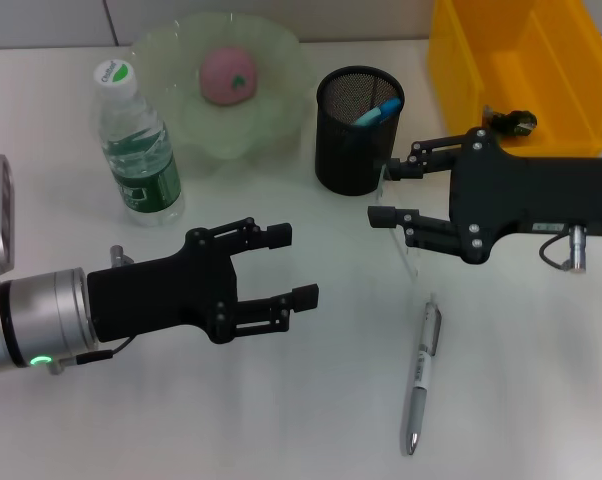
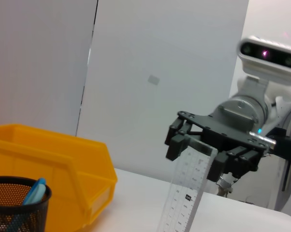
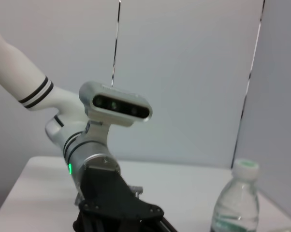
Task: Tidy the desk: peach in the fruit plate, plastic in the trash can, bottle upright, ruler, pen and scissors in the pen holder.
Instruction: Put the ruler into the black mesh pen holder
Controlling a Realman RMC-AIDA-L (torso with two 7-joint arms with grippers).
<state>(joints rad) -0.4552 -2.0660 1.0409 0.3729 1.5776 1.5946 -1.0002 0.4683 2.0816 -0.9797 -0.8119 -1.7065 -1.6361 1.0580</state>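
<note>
My right gripper (image 1: 385,192) hangs just right of the black mesh pen holder (image 1: 359,128), shut on the top of a clear ruler (image 1: 409,250). The ruler (image 2: 184,198) hangs upright from that gripper (image 2: 196,154) in the left wrist view. My left gripper (image 1: 293,266) hovers open over the table's middle with nothing in it. A pink peach (image 1: 228,75) lies in the green fruit plate (image 1: 276,120). The water bottle (image 1: 136,150) stands upright beside the plate. A silver pen (image 1: 424,380) lies on the table at the front right. Something blue (image 1: 379,112) sticks out of the holder. Scissors do not show.
A yellow bin (image 1: 461,60) stands at the back right, close behind my right gripper, with a small dark object (image 1: 511,121) at its front wall. The bin (image 2: 53,164) and holder (image 2: 15,203) also show in the left wrist view, the bottle (image 3: 235,203) in the right wrist view.
</note>
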